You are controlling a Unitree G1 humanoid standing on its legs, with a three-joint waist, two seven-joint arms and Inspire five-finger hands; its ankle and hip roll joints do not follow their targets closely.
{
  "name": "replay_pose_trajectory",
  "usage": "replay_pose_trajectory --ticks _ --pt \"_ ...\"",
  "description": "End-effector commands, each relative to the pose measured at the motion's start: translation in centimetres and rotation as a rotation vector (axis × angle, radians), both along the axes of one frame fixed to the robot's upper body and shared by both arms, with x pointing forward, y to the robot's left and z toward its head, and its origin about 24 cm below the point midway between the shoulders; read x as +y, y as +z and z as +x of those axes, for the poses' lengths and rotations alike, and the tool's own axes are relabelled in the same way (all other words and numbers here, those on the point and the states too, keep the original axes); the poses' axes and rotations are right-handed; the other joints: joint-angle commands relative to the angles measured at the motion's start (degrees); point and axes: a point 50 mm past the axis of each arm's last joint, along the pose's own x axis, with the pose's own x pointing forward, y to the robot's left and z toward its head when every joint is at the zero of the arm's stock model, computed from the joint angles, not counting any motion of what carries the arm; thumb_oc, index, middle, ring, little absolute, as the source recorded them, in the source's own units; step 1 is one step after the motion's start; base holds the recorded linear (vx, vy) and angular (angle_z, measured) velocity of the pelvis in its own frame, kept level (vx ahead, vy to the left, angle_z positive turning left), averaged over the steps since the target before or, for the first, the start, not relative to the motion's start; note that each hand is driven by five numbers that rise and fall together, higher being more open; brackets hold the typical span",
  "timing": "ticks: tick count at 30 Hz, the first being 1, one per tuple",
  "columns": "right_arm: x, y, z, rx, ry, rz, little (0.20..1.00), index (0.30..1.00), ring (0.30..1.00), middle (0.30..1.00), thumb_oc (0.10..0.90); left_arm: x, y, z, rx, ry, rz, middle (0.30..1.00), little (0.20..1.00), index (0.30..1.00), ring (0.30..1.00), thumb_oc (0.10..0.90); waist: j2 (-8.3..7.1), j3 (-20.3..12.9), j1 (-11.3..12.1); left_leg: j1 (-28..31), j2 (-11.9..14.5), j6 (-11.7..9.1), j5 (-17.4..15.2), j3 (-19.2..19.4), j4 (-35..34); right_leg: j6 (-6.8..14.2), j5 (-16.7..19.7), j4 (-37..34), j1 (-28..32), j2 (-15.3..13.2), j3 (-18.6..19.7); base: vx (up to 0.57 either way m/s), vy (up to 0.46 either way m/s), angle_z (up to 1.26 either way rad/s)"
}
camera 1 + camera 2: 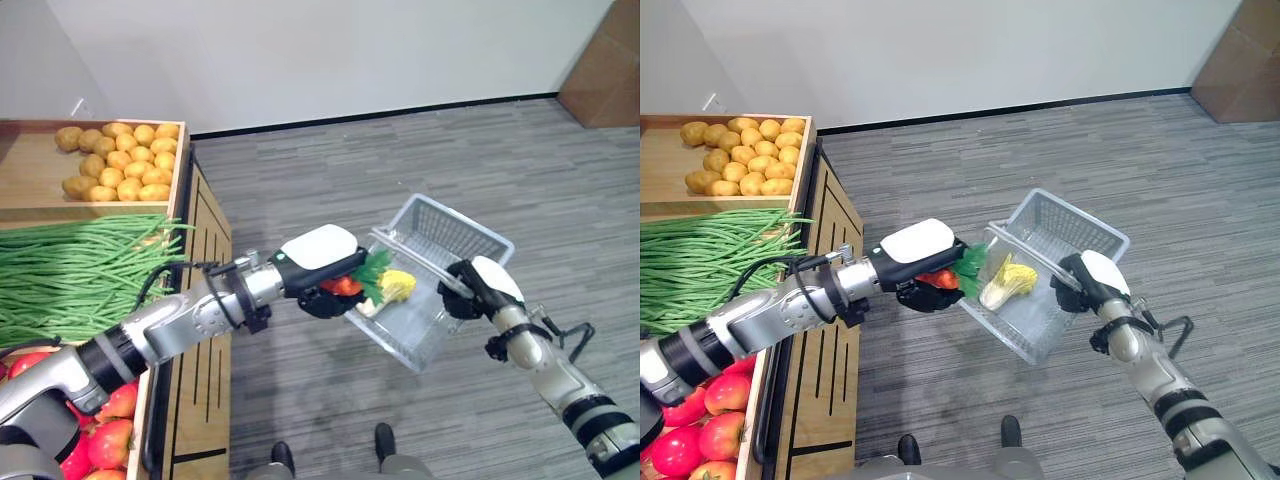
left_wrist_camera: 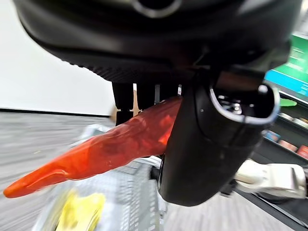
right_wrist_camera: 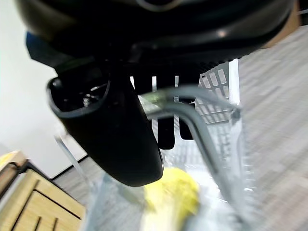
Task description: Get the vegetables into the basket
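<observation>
While left hand grips carrot, basket just beside.

A: What can't you make out?
B: The long red carrot has its middle buried under the left hand.
A: And the basket?
B: The yellow leafy vegetable inside is blurred, its shape unclear.
</observation>
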Motion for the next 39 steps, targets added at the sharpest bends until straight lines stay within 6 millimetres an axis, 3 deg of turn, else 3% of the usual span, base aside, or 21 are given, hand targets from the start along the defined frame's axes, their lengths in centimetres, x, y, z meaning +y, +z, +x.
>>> replay_pose_trajectory --ticks 1,5,13,19,23,29,34,35,36,39 --pt "2.2 8.1 3.8 -0.356 0.085 0.081 0.300 0.300 0.300 0.300 0.400 -0.9 2.2 1.1 -0.126 -0.039 -0.006 0.300 0.300 0.300 0.300 0.400 -1.43 -4.68 1.10 0.62 2.49 -2.81 -0.18 -1.42 0.02 3.33 -0.94 1.43 0.49 -1.34 -1.58 0.00 -0.028 -0.08" --pt "4.2 9.2 4.8 -0.383 0.141 0.110 0.300 0.300 0.300 0.300 0.400 -2.3 1.5 1.5 -0.164 -0.072 0.079 0.300 0.300 0.300 0.300 0.400 -1.04 -4.86 0.83 0.63 2.77 -3.00 -0.10 -1.25 0.02 3.23 -1.01 1.19 0.75 -1.14 -1.66 0.00 -0.009 -0.04" --pt "7.2 10.0 5.0 -0.429 0.201 0.289 0.300 0.300 0.300 0.300 0.400 -2.5 -0.7 2.3 -0.133 -0.037 0.161 0.300 0.300 0.300 0.300 0.400 -0.66 -5.00 0.64 0.80 2.87 -2.98 -0.31 -0.66 0.02 3.22 -0.87 0.92 0.85 -1.01 -1.44 0.00 0.001 -0.01" --pt "9.9 11.0 3.5 -0.454 0.321 0.481 0.300 0.300 0.300 0.300 0.400 -0.8 -3.1 4.0 -0.116 0.113 0.213 0.300 0.300 0.300 0.300 0.400 -0.74 -4.90 0.20 0.98 2.78 -2.94 -0.49 0.29 0.02 3.38 -0.52 0.89 0.58 -1.04 -1.02 0.00 0.014 -0.06" --pt "10.9 10.5 1.9 -0.421 0.387 0.591 0.300 0.300 0.300 0.300 0.400 1.1 -4.8 5.1 -0.098 0.237 0.248 0.300 0.300 0.300 0.300 0.400 -0.78 -4.91 -0.04 1.28 2.76 -2.91 -0.66 0.69 0.02 3.53 -0.40 0.95 0.50 -1.12 -0.93 0.00 0.016 -0.05" --pt "12.9 10.2 0.2 -0.389 0.484 0.689 0.300 0.300 0.300 0.300 0.400 3.3 -6.5 6.1 -0.096 0.388 0.269 0.300 0.300 0.300 0.300 0.400 -0.99 -4.95 -0.06 1.64 2.75 -2.93 -0.69 1.13 0.02 3.49 -0.47 1.16 0.64 -1.15 -0.86 0.00 0.004 -0.01" --pt "14.0 10.0 -0.5 -0.363 0.539 0.721 0.300 0.300 0.300 0.300 0.400 4.0 -7.6 6.3 -0.083 0.455 0.270 0.300 0.300 0.300 0.300 0.400 -1.07 -4.99 -0.05 1.69 2.83 -2.96 -0.62 1.27 0.02 3.47 -0.49 1.15 0.64 -1.21 -0.93 0.00 -0.001 -0.01" --pt "14.8 8.9 -1.1 -0.304 0.556 0.755 0.300 0.300 0.300 0.300 0.400 4.6 -9.0 6.3 -0.064 0.517 0.289 0.934 0.934 0.934 0.934 0.853 -1.14 -4.90 0.01 1.67 2.85 -2.96 -0.51 1.26 0.02 3.36 -0.51 1.23 0.63 -1.26 -0.97 -0.02 -0.003 -0.04" --pt "15.3 8.4 -1.4 -0.274 0.577 0.752 0.300 0.300 0.300 0.300 0.400 4.9 -9.8 6.2 -0.064 0.532 0.331 1.000 1.000 1.000 1.000 0.900 -1.16 -4.81 0.09 1.66 2.88 -2.97 -0.48 1.23 0.02 3.29 -0.57 1.26 0.64 -1.24 -0.99 -0.02 -0.005 -0.07" --pt "15.8 7.9 -2.1 -0.244 0.609 0.738 0.300 0.300 0.300 0.300 0.400 5.4 -11.0 6.0 -0.063 0.561 0.369 1.000 1.000 1.000 1.000 0.900 -1.23 -4.71 0.15 1.57 2.90 -2.98 -0.41 1.20 0.02 3.18 -0.59 1.33 0.64 -1.21 -1.06 -0.01 -0.003 -0.07"
